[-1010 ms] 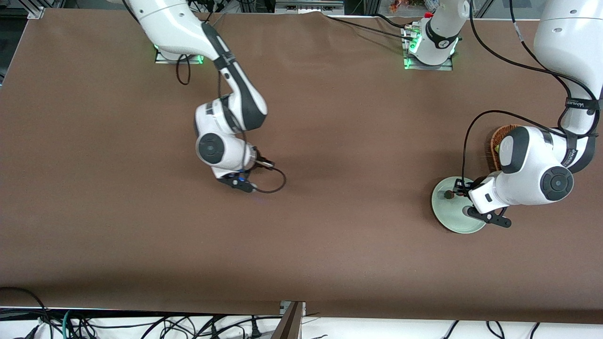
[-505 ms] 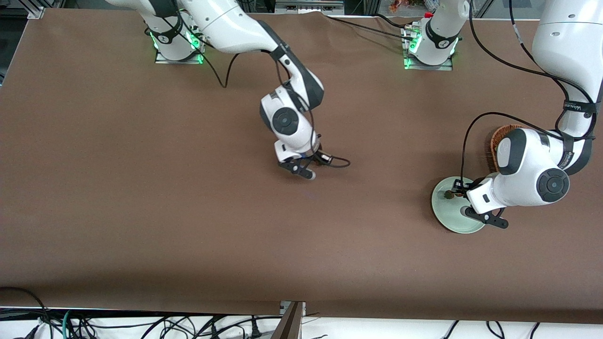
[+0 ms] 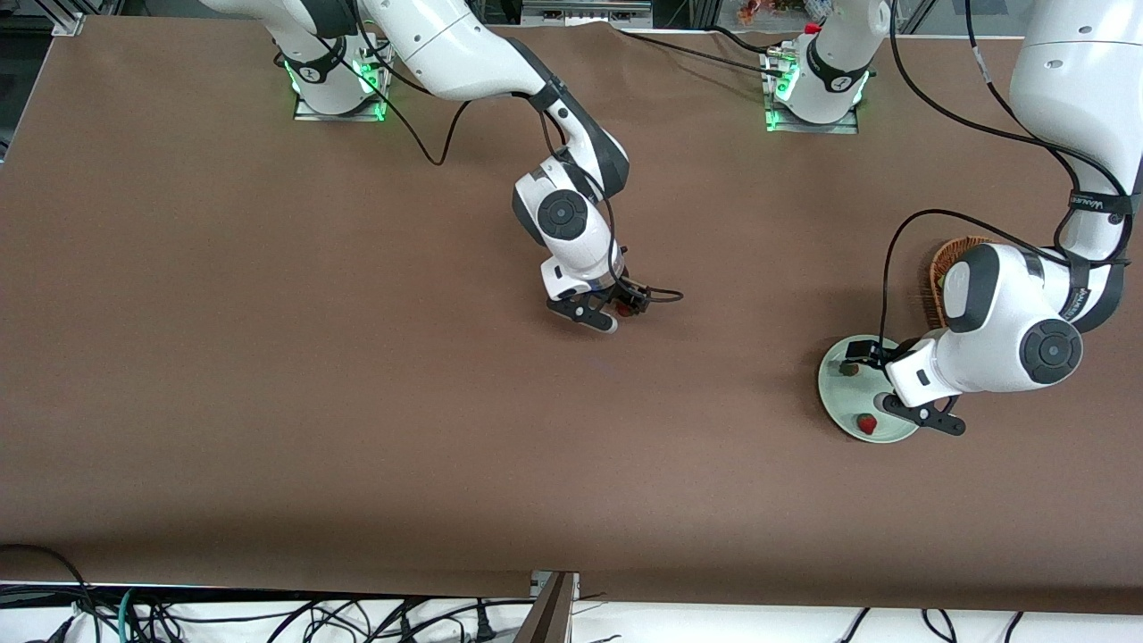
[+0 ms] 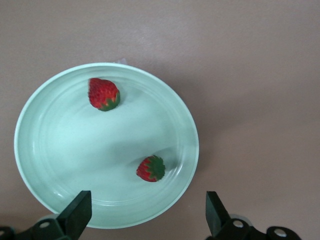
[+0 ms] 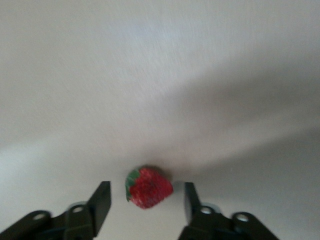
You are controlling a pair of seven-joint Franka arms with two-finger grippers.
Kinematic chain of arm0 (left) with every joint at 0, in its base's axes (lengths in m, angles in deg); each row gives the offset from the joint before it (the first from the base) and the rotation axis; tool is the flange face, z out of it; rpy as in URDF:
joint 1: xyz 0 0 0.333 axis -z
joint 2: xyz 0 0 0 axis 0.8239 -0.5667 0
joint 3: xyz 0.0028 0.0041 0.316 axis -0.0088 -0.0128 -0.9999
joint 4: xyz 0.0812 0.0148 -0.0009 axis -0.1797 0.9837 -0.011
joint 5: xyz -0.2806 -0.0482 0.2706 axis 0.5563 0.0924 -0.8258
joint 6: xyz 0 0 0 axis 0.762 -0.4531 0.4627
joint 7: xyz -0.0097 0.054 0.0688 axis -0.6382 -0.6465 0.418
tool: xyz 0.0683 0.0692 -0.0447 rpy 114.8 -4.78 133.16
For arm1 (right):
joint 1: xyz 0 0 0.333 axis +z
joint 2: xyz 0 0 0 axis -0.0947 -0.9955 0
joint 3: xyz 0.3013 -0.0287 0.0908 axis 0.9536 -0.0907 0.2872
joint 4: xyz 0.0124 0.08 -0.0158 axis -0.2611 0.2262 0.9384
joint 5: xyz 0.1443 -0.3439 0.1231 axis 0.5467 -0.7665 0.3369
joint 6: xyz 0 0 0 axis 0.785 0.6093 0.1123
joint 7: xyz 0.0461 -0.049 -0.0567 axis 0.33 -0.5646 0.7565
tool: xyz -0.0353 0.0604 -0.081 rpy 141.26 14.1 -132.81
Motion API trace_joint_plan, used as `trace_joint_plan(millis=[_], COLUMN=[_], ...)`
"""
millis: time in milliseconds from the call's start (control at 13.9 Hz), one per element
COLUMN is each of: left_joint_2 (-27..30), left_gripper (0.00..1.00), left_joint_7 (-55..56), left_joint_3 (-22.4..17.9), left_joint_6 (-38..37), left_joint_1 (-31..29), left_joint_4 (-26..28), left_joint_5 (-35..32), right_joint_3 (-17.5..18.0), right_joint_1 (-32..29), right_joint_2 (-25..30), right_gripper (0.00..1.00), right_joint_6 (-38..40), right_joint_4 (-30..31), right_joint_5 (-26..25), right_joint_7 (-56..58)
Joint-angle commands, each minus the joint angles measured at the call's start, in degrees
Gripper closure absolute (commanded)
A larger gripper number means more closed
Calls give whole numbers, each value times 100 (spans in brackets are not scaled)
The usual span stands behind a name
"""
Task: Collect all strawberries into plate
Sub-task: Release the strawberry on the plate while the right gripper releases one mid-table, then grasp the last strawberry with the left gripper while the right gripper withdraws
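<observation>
Plate point(image 3: 839, 406) at left arm's end holds two strawberries point(image 4: 104, 94). Left gripper point(image 4: 145, 220) hovers over it, jaws wide, empty. Right gripper point(image 5: 145, 200), jaws apart, straddles third strawberry point(image 5: 148, 188) mid-table, carried there and now being let go; open fully, back away.

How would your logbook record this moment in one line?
left gripper: open over plate | two strawberries in plate | right gripper: open around third strawberry

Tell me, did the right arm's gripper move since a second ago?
Yes. The right gripper has swung along the table toward the plate, stopping to let go of a strawberry mid-table.
</observation>
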Motion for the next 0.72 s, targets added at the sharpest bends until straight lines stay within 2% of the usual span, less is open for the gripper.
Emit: trace_joint_plan(millis=[0, 361, 505, 649], left_joint_2=[4, 4, -4, -22], left_gripper=[0, 0, 0, 0], left_joint_7=[66, 1558, 2505, 3761], left_joint_3=[212, 853, 942, 942], left_joint_6=[-46, -55, -28, 7], left_joint_1=[-15, 37, 343, 905], left_joint_4=[-80, 77, 113, 87], left_joint_5=[-18, 211, 211, 185], right_joint_3=[-397, -513, -732, -916], right_joint_1=[-84, -1014, -1322, -1595], right_joint_2=[133, 792, 1003, 1249], right_gripper=[0, 0, 0, 0], right_joint_6=[686, 2524, 3069, 3658], right_joint_4=[-176, -211, -211, -203], right_joint_5=[-293, -302, -293, -311], right_joint_7=[179, 2321, 2867, 3403])
